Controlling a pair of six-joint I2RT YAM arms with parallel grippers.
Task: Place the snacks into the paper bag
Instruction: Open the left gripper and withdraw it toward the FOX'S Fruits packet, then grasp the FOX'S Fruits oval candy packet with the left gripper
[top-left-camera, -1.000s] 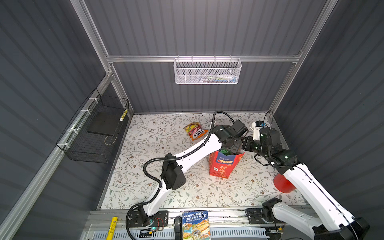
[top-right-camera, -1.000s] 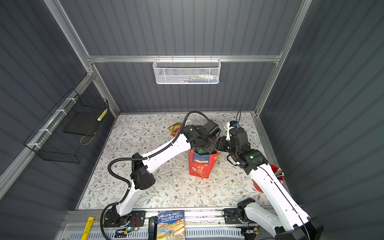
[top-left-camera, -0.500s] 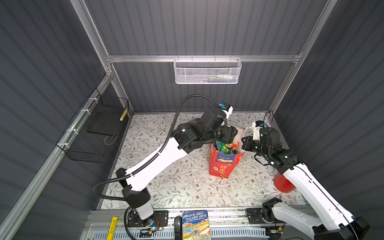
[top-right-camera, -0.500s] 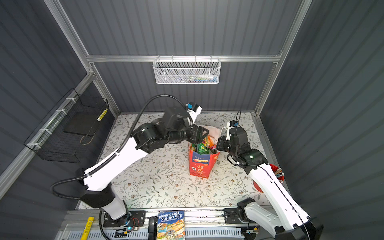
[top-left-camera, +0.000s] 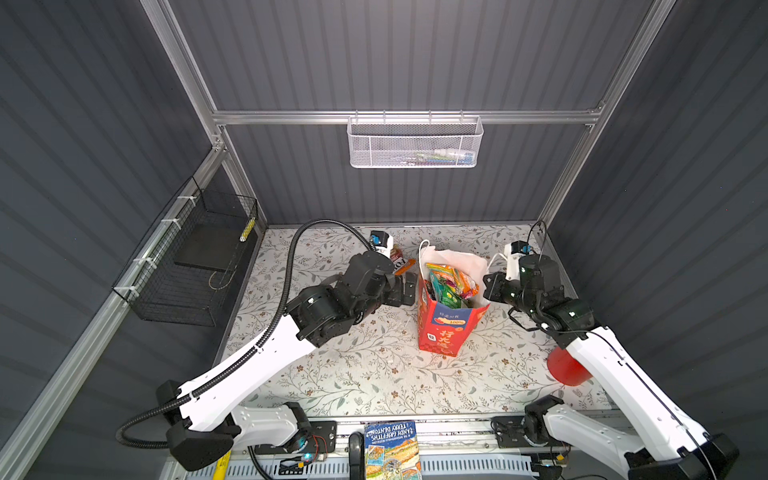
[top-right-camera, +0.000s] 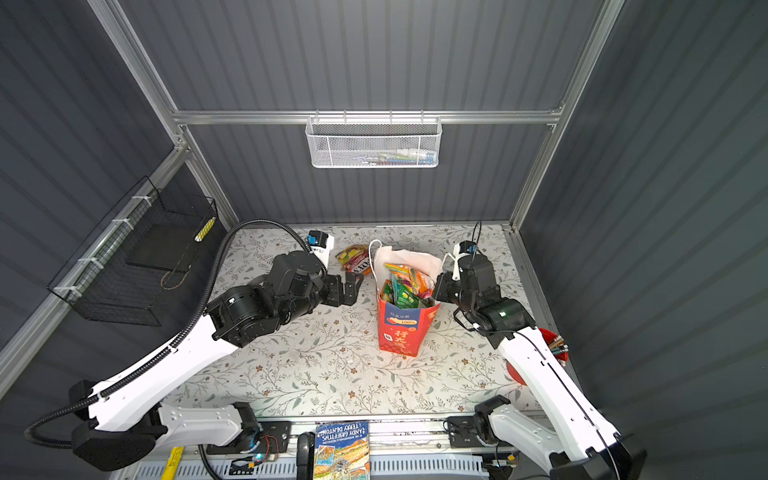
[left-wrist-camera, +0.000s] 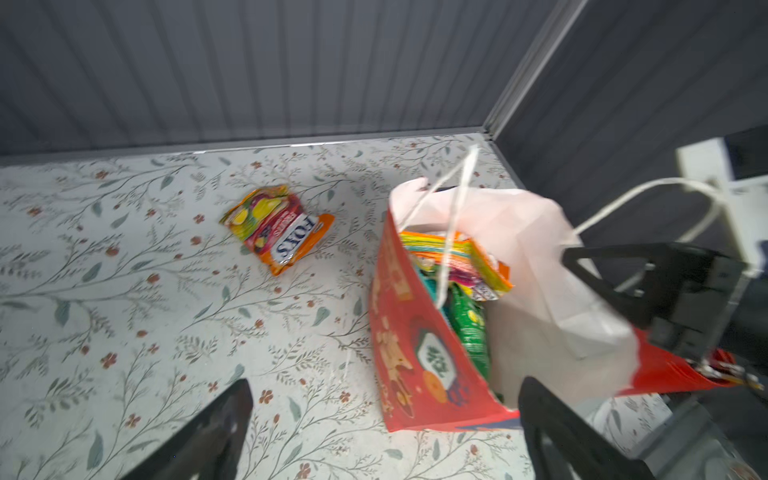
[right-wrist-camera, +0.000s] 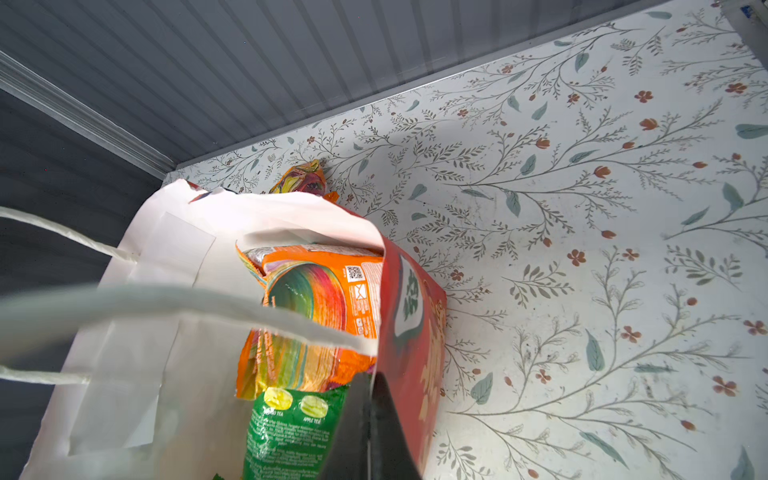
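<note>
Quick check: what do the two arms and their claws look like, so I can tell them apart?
Both arms have white shells with black joint housings and black claws (left claw, right claw). The left arm carries a thick black corrugated hose from base to wrist; the right arm has none. Each wrist bears a blue-tagged white camera block (left, right).

I log this as a robotics lab test cell, not a home: grey ribbed wall panels (top-left-camera: 395, 62) in aluminium framing (top-left-camera: 399, 117), a floral-papered tabletop (top-left-camera: 365, 374), both arm bases (top-left-camera: 266, 426) mounted on a front rail (top-left-camera: 457, 430), a white mesh basket (top-left-camera: 413, 143) and black wire basket (top-left-camera: 187, 266) hung on the walls.
</note>
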